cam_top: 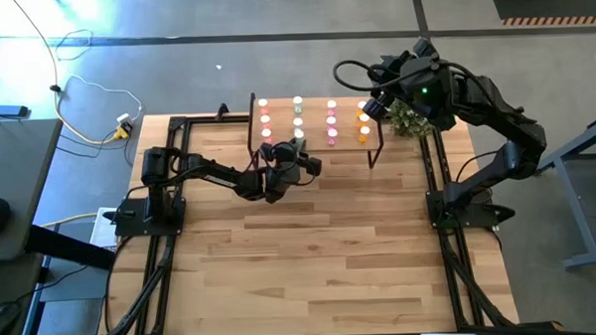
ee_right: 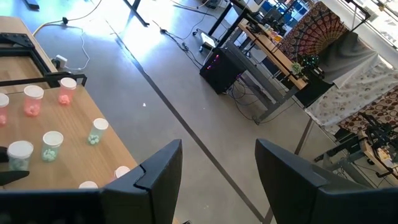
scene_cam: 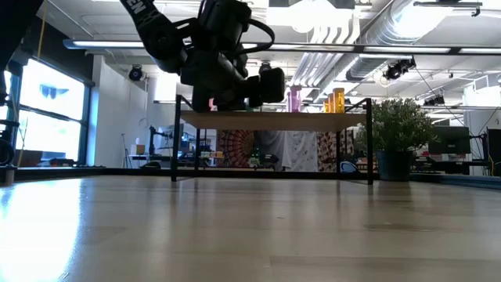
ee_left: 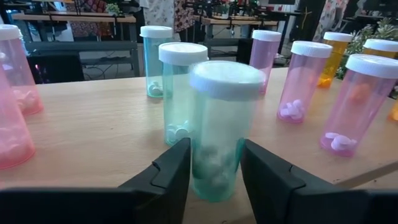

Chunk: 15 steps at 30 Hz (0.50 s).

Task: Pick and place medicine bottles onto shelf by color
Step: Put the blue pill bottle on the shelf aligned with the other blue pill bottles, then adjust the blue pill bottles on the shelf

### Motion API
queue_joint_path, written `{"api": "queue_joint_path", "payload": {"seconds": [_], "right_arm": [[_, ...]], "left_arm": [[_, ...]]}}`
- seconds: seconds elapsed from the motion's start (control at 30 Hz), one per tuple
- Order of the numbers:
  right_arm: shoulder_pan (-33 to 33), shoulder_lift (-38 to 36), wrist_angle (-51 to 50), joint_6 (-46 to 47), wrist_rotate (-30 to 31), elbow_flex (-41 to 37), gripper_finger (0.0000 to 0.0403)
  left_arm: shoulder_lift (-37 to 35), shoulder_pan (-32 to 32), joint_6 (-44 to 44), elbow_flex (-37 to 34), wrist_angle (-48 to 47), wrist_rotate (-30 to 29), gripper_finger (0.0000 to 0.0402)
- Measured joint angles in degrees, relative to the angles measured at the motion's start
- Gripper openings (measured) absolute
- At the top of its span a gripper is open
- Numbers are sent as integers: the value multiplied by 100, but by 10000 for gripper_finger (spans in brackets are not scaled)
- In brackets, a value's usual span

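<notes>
The shelf (cam_top: 317, 130) stands at the table's far middle. It carries rows of medicine bottles: red-pink (cam_top: 265, 119), green (cam_top: 298, 111), pink (cam_top: 331, 122) and orange (cam_top: 364, 122). My left gripper (ee_left: 216, 146) is at the shelf's near edge (cam_top: 295, 148), shut on a green bottle (ee_left: 219, 118). That bottle stands in front of two other green ones (ee_left: 181, 93). Pink bottles (ee_left: 303, 81) stand to one side and red-pink ones (ee_left: 15, 68) to the other. My right gripper (ee_right: 219, 149) hangs open high over the shelf's far right end (cam_top: 373, 107), with nothing in it. My left gripper pinches the lower part of the green bottle's wall (ee_left: 198, 168) between its two fingers, one on each side. The fingers come in about level from the table's near left. The bottle stands upright, white cap up, with its bottom on the shelf board (ee_left: 106, 124).
A green potted plant (cam_top: 408, 119) stands just right of the shelf, under my right arm. The bottles stand close together around the held one. The wide plank tabletop (cam_top: 321, 256) stretches in front of the shelf. Black frame rails (cam_top: 171, 232) run along the table's left and right sides.
</notes>
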Motion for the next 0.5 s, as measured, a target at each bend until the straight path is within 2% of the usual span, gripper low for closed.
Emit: {"api": "queue_joint_path", "payload": {"seconds": [0.27, 0.5], "right_arm": [[0, 0, -31, 0, 0, 0, 195], [0, 0, -46, 0, 0, 0, 195]], "left_arm": [[-9, -2, -13, 0, 37, 33, 167], [-17, -2, -19, 41, 6, 7, 175]]}}
